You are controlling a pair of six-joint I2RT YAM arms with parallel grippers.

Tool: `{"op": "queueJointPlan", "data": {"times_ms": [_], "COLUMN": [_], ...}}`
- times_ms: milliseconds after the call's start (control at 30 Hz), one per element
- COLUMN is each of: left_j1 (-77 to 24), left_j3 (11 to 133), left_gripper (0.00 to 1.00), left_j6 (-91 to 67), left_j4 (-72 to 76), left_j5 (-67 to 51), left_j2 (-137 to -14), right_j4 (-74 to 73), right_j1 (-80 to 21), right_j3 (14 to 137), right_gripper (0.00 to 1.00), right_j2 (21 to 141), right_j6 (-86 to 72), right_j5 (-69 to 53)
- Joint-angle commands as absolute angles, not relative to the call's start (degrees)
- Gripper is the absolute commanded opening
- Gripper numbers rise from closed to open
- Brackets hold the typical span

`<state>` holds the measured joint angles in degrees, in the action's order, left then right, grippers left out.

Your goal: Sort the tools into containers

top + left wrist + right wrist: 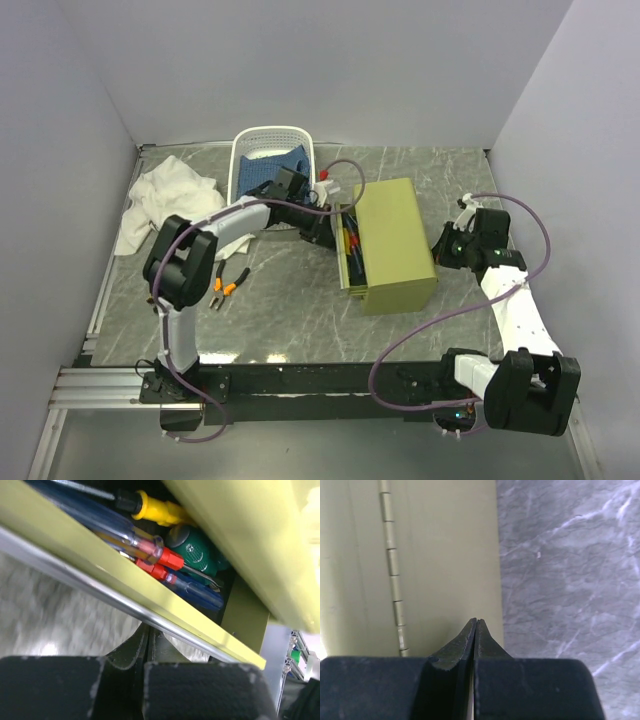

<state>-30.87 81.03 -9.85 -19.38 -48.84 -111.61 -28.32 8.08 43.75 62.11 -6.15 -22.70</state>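
The black fingers (50, 687) of the left arm (235, 222) are seen closest, filling the bottom of the left wrist view. The left jaws are clenched on nothing, their tips pressed together just under the metal-edged lip of the olive-green drawer chest (395, 240). Behind that lip, in the chest's open side compartment, screwdrivers (165, 555) are packed side by side: a yellow handle (160, 511), a green handle (192, 550), red collars on clear shafts and a blue handle (200, 592).

From above, the left arm is seen folded up from its base and stretched forward and to the right, its wrist set against the chest's open left side. The right arm (515, 300) is raised from its base and bent inward. The right jaws are likewise clenched empty, held over the chest's hinged right edge where it meets the desk (300, 310).

The pliers (225, 288), orange-black in the handles, are left lying on the desk beside the left arm's elbow, well apart from the chest. The white basket (255, 140) with blue fabric (272, 168) is placed at the far edge, behind the left wrist. A white cloth (165, 200) is crumpled at the far left.

The desk is surfaced in grey marbled material and enclosed by plain pale walls. Purple cables (420, 335) are looped along both arms.
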Motion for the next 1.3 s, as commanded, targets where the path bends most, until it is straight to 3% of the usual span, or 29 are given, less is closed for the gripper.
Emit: {"op": "queueJointPlan", "data": {"times_ms": [0,300,533,767,1033,1133,1167,1233,1267], "left_j1": [-34.54,-34.19,-31.20,-34.27,-34.90,-32.44,-31.56,-28.92,-28.22], "left_j3": [88.06,88.07,76.65,87.53,86.05,81.67,80.08,75.08,73.58], "left_gripper": [0.01,0.01,0.08,0.04,0.04,0.12,0.26,0.42,0.45], "left_j6": [-11.68,-16.69,-22.76,-25.32,-26.12,-25.14,-25.22,-25.57,-25.75], "left_j4": [-16.17,-13.71,-3.37,-3.69,-3.32,-6.85,-7.73,-8.70,-8.61], "left_j5": [-52.65,-51.86,-51.85,-55.19,-57.05,-55.21,-51.63,-48.88,-47.56], "left_j2": [-114.77,-115.93,-108.46,-115.57,-116.28,-111.46,-107.70,-102.51,-101.18], "right_j4": [-26.72,-25.66,-25.75,-26.01,-25.93,-26.63,-27.15,-27.42,-27.42], "right_j1": [8.09,8.17,8.26,8.35,8.52,8.61,8.61,8.88,9.05], "right_j3": [43.42,42.98,43.59,44.47,45.09,46.40,46.93,48.68,49.30], "right_gripper": [0.00,0.00,0.00,0.00,0.00,0.00,0.00,0.00,0.00], "right_j2": [60.12,60.20,60.99,61.96,62.58,62.14,61.88,61.35,61.17], "right_j6": [-7.56,-8.61,-7.91,-6.86,-5.71,-4.49,-4.05,-2.38,-1.85], "right_j5": [-24.96,-23.47,-22.85,-21.97,-21.09,-19.18,-17.68,-13.56,-12.06]}}
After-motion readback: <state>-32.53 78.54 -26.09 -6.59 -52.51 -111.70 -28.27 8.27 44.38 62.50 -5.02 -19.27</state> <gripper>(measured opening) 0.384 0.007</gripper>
